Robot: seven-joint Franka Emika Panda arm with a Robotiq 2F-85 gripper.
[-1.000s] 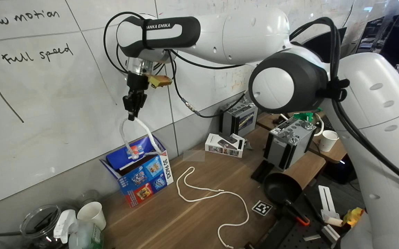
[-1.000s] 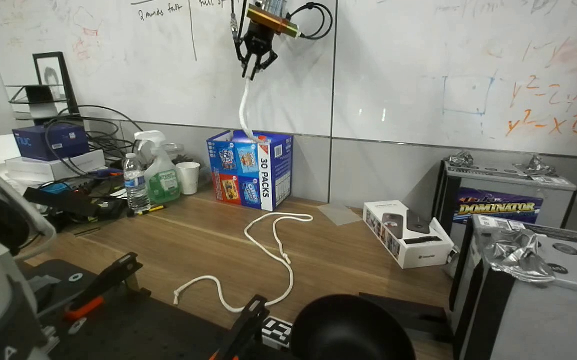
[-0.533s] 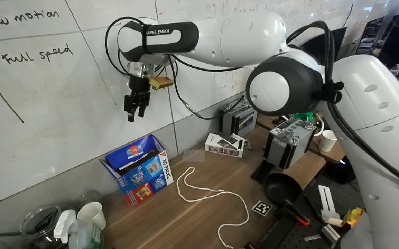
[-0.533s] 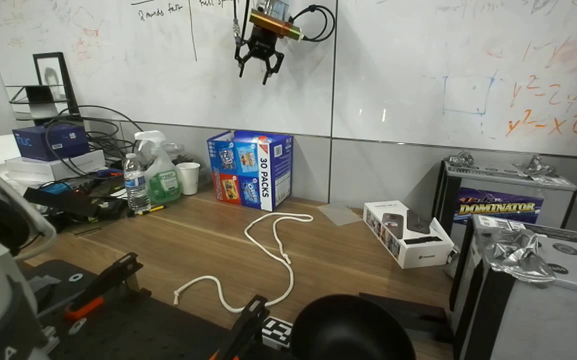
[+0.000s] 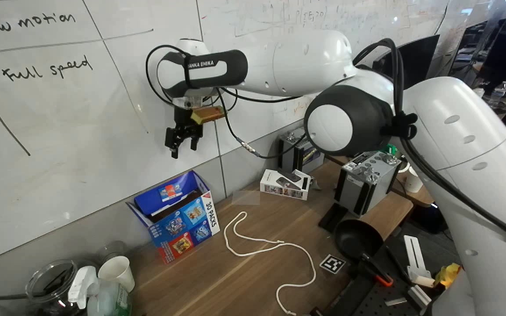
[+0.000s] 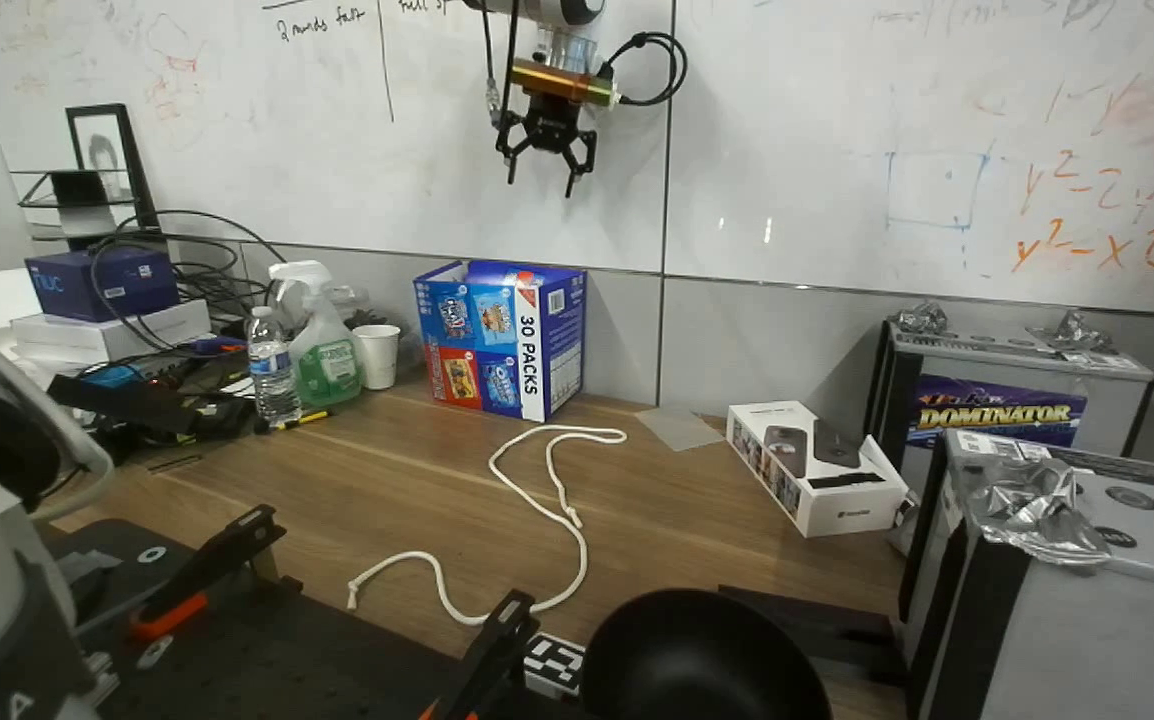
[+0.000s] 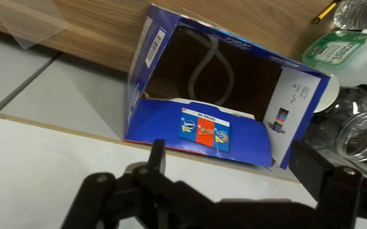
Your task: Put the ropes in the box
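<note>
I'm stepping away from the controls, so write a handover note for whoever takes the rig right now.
Claw: the black two-fingered claw is open, holding nothing, hanging above the box.
Box: the blue cardboard box with colourful printed sides stands open-topped on the brown wooden table.
Ropes: a pale looped rope lies inside the box, seen in the wrist view; a long thin white rope lies in loose curves on the table.
Done: one rope is in.
Left: pick up the table rope and put it in.
</note>
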